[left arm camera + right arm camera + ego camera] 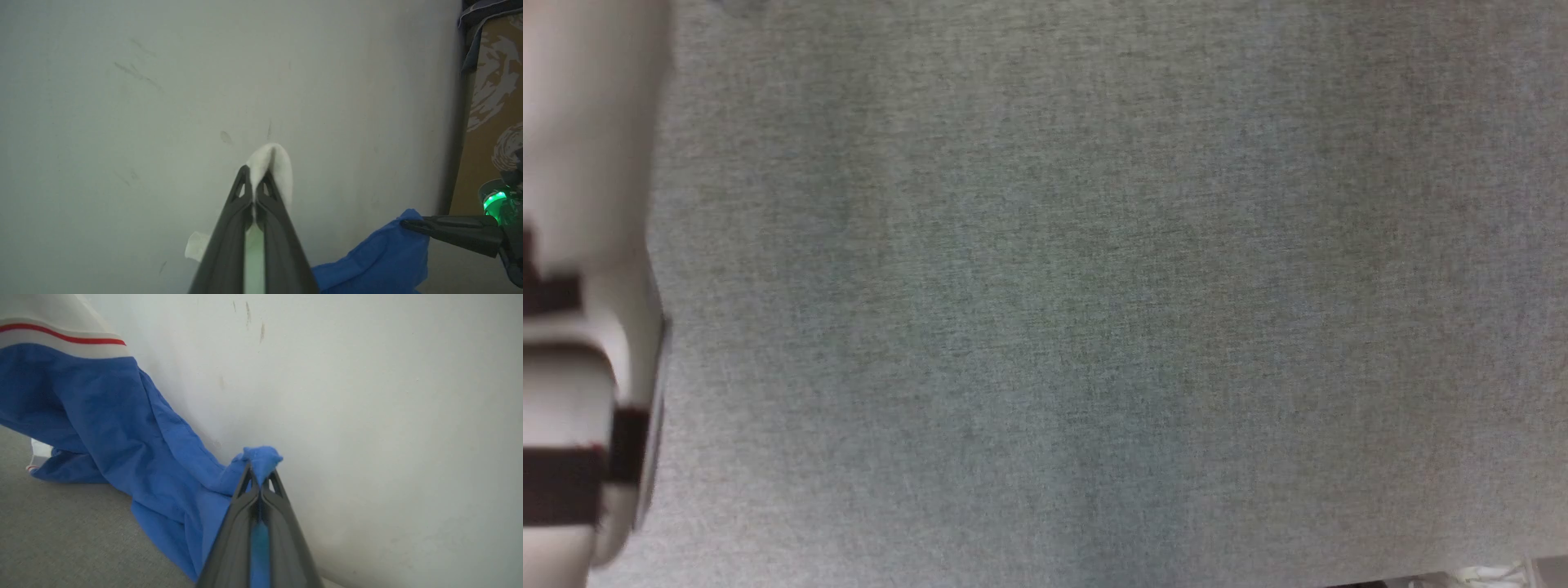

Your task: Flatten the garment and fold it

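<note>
Left gripper (255,181): two long dark fingers closed, pinching a white fold of the garment (102,412), a royal-blue jersey T-shirt with white sleeves and a thin red stripe. Right gripper (259,475): fingers likewise closed, clamping a blue edge. Beyond it the cloth hangs in a slack span, its lower folds trailing onto the grey woven fabric surface (1094,286), which spreads wide across the head view. A pale forearm (580,204) lies at that view's left margin. Behind stands a scuffed off-white wall (388,396), bounded in the left wrist view by a brown patterned panel (490,102).
</note>
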